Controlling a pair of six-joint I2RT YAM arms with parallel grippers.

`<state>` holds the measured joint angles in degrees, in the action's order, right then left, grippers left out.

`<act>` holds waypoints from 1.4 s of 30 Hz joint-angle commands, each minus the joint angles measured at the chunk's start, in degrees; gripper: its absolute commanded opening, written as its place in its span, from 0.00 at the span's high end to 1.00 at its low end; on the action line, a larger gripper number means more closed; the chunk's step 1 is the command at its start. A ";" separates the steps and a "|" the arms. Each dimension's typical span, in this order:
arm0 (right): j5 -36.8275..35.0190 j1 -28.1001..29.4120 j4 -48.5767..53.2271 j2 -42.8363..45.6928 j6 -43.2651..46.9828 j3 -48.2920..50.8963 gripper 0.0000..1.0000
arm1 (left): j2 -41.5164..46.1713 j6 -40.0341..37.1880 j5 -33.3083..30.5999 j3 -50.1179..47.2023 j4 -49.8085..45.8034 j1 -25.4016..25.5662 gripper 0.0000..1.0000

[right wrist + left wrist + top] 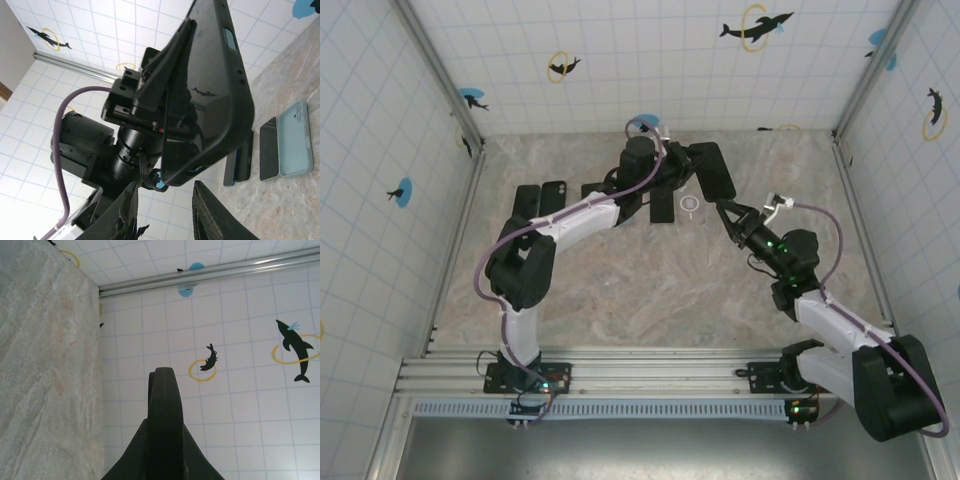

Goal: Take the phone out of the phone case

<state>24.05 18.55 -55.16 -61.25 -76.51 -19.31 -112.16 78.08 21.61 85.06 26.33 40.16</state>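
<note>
The black phone case (712, 170) with the phone in it is held up above the far part of the table, and my left gripper (677, 165) is shut on its side. In the left wrist view the case (165, 400) stands edge-on between the fingers of the left gripper (165, 440). In the right wrist view the case (212, 85) tilts overhead, clamped by the left gripper (167, 85). My right gripper (165, 212) is open just below the case's lower end, not touching it; in the top view the right gripper (728, 213) sits right under that end.
Spare phones and cases lie on the marble table: two dark ones (540, 200) at far left, one (661, 208) under the left arm beside a white ring (691, 204). A light blue case (295, 140) and dark phones (268, 149) lie beyond. Tiled walls enclose the table.
</note>
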 commanded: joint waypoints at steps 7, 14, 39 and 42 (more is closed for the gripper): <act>-0.28 1.53 -6.56 -3.37 -0.12 -1.67 0.70 | 3.59 1.77 -0.49 0.64 6.19 0.81 1.00; -0.67 2.04 -8.84 -4.74 -1.08 -1.85 0.73 | 3.43 1.49 -0.07 1.40 5.97 1.06 1.00; -1.55 2.39 -8.22 -6.11 -1.84 -1.52 0.87 | 4.24 2.05 1.27 2.07 6.93 1.65 1.00; -4.16 2.03 -5.39 -5.37 -0.49 -1.11 0.89 | 4.22 1.71 2.03 3.95 5.46 1.93 1.00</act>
<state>23.42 20.80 -64.23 -67.35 -79.64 -19.33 -112.07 78.52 21.56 85.32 27.88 41.21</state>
